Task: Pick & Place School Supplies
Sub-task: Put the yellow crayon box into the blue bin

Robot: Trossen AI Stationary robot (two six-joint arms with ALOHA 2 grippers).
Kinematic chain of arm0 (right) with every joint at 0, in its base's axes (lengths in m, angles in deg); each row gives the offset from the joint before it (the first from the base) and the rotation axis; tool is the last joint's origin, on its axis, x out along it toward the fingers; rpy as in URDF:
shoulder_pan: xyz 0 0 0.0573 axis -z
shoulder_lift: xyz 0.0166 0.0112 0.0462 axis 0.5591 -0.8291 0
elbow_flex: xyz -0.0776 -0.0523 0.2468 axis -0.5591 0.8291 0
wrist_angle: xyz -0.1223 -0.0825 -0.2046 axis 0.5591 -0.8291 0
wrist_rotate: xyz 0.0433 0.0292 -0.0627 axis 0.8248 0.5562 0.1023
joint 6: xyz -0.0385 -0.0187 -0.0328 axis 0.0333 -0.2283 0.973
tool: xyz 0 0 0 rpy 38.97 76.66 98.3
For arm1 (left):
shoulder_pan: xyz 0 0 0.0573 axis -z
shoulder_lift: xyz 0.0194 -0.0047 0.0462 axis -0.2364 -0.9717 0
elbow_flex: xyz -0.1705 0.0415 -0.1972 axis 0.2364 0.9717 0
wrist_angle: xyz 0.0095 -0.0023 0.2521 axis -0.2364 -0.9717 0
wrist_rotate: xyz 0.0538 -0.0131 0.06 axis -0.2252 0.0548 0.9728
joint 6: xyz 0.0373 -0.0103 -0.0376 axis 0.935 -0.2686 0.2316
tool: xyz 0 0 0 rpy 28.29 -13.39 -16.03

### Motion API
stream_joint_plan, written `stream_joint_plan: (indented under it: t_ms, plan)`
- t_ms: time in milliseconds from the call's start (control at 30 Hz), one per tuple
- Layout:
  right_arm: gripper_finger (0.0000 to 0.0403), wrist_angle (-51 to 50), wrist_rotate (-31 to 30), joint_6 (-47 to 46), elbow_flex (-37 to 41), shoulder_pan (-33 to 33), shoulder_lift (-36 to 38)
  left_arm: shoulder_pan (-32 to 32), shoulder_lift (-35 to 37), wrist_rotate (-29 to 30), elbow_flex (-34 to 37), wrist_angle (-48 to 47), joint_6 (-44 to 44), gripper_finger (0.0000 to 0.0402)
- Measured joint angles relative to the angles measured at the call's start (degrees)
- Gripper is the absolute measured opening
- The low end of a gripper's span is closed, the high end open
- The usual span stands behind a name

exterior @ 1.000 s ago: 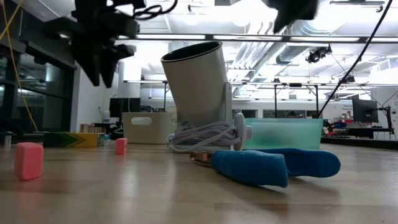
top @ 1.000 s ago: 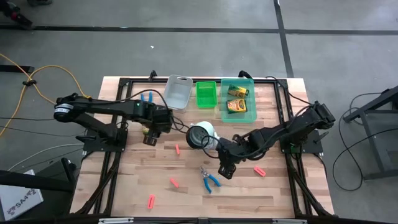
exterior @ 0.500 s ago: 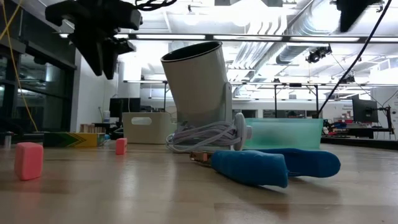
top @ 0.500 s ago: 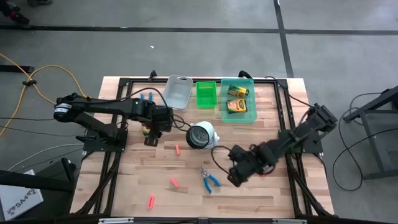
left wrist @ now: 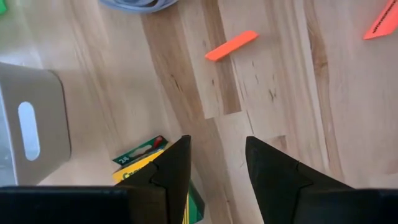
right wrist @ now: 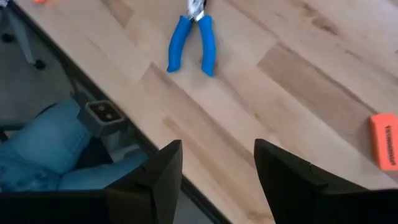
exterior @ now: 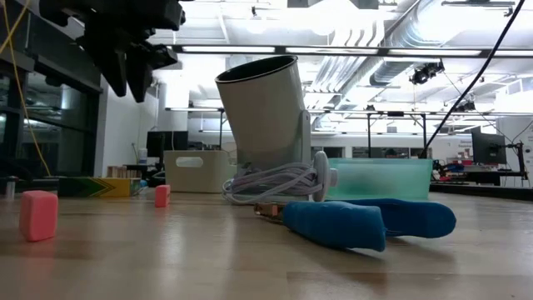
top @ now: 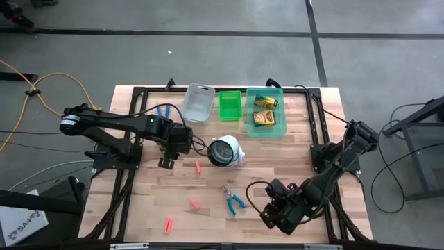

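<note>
The left end effector (top: 166, 162) hangs above the left middle of the tabletop (top: 208, 219) with its two fingers (left wrist: 177, 168) parted and nothing between them; the wrist view shows bare wood in the gap. Just beside those fingers, partly under one of them, lies a green-and-yellow crayon box (left wrist: 146, 163) on the wood, close to the grey bin (left wrist: 31, 130). A short red-pink stub (left wrist: 231, 45) lies a little farther out, and another stub (left wrist: 382, 20) shows at the frame's edge. The right end effector (top: 267, 217) is near the front edge of the tabletop, right of centre, its fingers (right wrist: 283, 171) also spread apart and empty. Beyond them lie the blue-handled pliers (right wrist: 193, 37), flat on the wood and well apart from the fingers, and a pink stub (right wrist: 384, 140) off to one side. From above, the pliers (top: 234, 199) sit between the front stubs (top: 194, 203) and the right arm, with a round white object (top: 225, 151) behind them near the middle. At the back stand the grey bin (top: 198, 102), a green bin (top: 229, 105) and a teal bin (top: 266, 125); the teal one holds two crayon boxes (top: 264, 118). A second blue-handled tool (top: 164, 110) lies left of the grey bin.
</note>
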Motion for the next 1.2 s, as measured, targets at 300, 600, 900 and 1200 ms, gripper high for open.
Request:
stream_joint_plan:
  t_ms: [300,600,900,1200]
  plan:
    - [0.0189,10.9,7.9,0.2,0.0,0.4,0.0,0.4,0.0,0.0,0.0,0.0,-2.2,0.0145]
    - [0.0189,24.1,7.6,0.2,0.0,1.3,0.0,0.4,0.0,0.0,0.0,0.3,-9.5,0.0145]
    - [0.0189,31.9,7.5,0.2,0.0,1.3,0.0,0.4,0.0,8.0,0.0,4.7,-36.8,0.0145]
    - [0.0189,32.7,7.5,0.2,0.0,1.3,0.0,-3.8,-3.9,17.3,0.0,11.7,-56.4,0.0145]
